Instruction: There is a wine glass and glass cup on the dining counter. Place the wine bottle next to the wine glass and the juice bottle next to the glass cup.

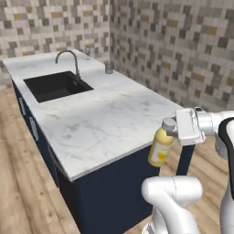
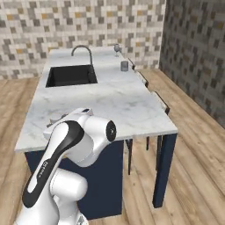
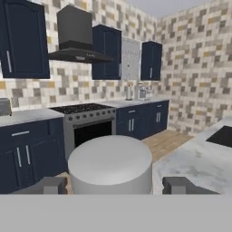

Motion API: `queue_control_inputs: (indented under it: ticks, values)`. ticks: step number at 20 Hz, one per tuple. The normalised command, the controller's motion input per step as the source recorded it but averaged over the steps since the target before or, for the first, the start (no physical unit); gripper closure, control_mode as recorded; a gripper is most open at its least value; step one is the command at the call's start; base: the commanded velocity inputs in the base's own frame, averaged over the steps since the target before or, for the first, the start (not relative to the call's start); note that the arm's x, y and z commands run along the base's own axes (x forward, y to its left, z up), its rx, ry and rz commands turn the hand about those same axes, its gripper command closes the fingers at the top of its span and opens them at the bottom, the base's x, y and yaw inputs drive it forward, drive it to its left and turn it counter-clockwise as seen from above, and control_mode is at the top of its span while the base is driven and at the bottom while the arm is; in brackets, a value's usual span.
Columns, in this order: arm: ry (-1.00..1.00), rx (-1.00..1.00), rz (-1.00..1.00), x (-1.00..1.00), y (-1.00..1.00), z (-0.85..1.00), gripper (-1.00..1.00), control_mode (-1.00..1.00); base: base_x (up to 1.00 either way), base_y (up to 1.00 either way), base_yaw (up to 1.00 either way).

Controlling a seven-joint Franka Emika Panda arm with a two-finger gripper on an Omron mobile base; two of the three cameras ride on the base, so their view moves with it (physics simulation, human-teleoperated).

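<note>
juice bottle (image 1: 161, 148) hangs clamped in the gripper (image 1: 172, 132) off the dining counter's (image 1: 105, 119) near edge, above wood floor (image 1: 18, 192). glass cup (image 2: 124, 66) and wine glass (image 2: 117, 48) look tiny beyond the sink (image 2: 71, 74).

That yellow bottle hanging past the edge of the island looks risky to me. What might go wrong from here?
The juice bottle is gripped only around its cap, tilted, out past the dining counter edge; if the gripper slips, it likely drops to the floor. The glass cup and wine glass stand close together at the far end, so setting the bottle down there might knock one over.
</note>
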Motion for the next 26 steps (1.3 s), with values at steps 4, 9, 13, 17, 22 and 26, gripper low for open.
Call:
queue_control_inputs:
  ticks: [4, 9, 13, 17, 22, 26]
  values:
    - [0.00, 0.00, 0.00, 0.00, 0.00, 0.00, 1.00, 1.00, 0.25, -0.65, 0.06]
    - [0.00, 0.00, 0.00, 0.00, 0.00, 0.00, 1.00, 1.00, 0.25, -0.65, 0.06]
    - [0.00, 0.00, 0.00, 0.00, 0.00, 0.00, 1.00, 1.00, 0.25, -0.65, 0.06]
    - [0.00, 0.00, 0.00, 0.00, 0.00, 0.00, 1.00, 1.00, 0.24, -0.63, 0.09]
    - [0.00, 0.00, 0.00, 0.00, 0.00, 0.00, 1.00, 1.00, 0.24, -0.61, 0.10]
    - [0.00, 0.00, 0.00, 0.00, 0.00, 0.00, 1.00, 1.00, 0.25, -0.61, 0.11]
